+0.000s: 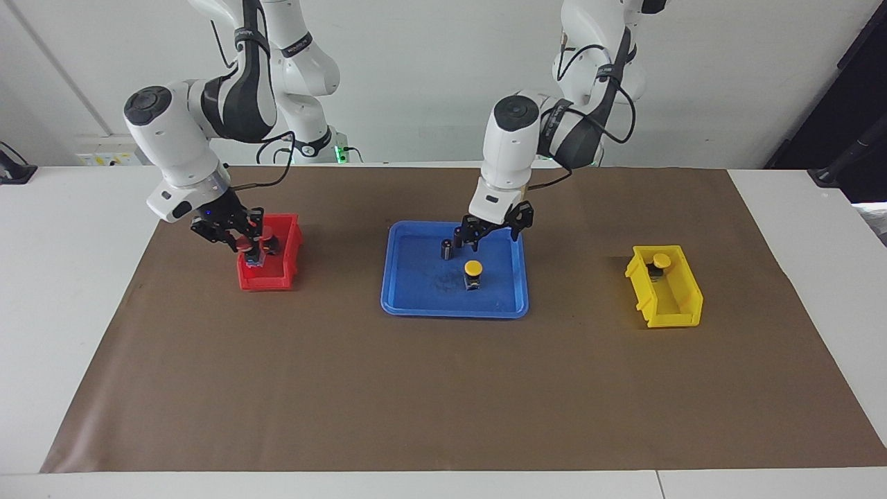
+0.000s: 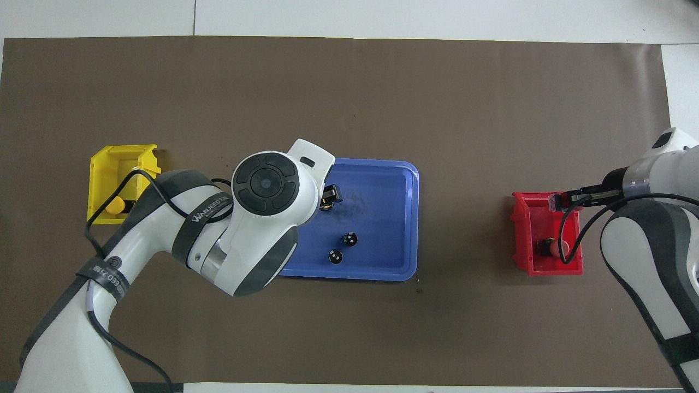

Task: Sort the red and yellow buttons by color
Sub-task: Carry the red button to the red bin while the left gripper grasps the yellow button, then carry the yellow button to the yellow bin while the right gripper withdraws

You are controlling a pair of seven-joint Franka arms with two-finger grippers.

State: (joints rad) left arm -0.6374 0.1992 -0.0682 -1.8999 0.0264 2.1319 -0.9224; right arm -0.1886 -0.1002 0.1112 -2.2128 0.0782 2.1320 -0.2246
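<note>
1. Room: plain white wall past the robots' end of the table, with a small green light at an arm base.
2. Surface: white table, mostly covered by a brown mat. The mat lies flat; all three containers stand on it.
3. Right arm's end of the table: red bin. The right claw is down at the bin, closed on a red button, cap uppermost.
4. A second red button lies in the same bin, nearer to the robots than the held one.
5. Mid-table: blue tray, floor scuffed in the middle.
6. The left claw hangs well above the tray, jaws spread wide and gripping nothing.
7. Two dark cylinders stand in the tray well below that claw, nearer to the robots.
8. A yellow button stands upright in the tray, farther from the robots than the cylinders and apart from the claw.
9. Left arm's end of the table: yellow bin, well apart from the tray.
10. A second yellow button sits in the yellow bin, at its end nearest the robots.
</note>
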